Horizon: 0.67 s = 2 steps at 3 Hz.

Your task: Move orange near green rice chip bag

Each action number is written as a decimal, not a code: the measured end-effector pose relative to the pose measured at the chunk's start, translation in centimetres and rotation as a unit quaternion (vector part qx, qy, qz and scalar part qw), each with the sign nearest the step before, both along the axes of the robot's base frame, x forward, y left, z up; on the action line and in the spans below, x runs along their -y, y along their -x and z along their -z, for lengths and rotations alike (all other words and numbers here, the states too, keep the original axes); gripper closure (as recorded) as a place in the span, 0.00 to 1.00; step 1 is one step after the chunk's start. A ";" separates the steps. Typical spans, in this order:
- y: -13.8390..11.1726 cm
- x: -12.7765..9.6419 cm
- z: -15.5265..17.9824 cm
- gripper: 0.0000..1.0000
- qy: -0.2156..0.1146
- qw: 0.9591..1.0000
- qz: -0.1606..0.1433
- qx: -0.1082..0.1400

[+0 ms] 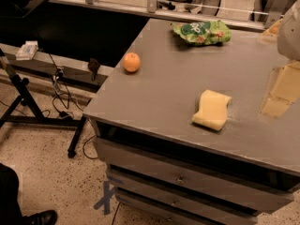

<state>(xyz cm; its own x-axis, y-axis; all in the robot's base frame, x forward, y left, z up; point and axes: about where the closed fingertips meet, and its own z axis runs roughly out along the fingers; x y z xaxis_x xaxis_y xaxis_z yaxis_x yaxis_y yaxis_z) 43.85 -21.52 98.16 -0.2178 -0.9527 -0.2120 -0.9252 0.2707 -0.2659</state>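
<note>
Bag (201,33) lies lengthwise L-R (gripper (290,29) rt edge).

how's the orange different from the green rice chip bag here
The orange is small, round and smooth; the green rice chip bag is wider, flat-lying and crinkled. On the grey table, the orange sits near the left edge, the bag toward the far edge. Both lie untouched. The gripper is in view, the pale robot part at right.

Dim amber light, soft shadows, end effector at right edge
</note>
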 end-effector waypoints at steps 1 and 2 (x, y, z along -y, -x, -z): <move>0.0 0.0 0.0 0.00 0.000 1.000 0.000 0.000; -0.3 -0.3 -0.1 0.00 -0.007 1.000 0.000 0.004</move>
<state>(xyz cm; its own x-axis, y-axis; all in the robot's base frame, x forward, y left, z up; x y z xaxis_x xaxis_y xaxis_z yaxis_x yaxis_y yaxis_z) 44.19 -21.21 98.24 -0.2158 -0.9496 -0.2271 -0.9229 0.2744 -0.2703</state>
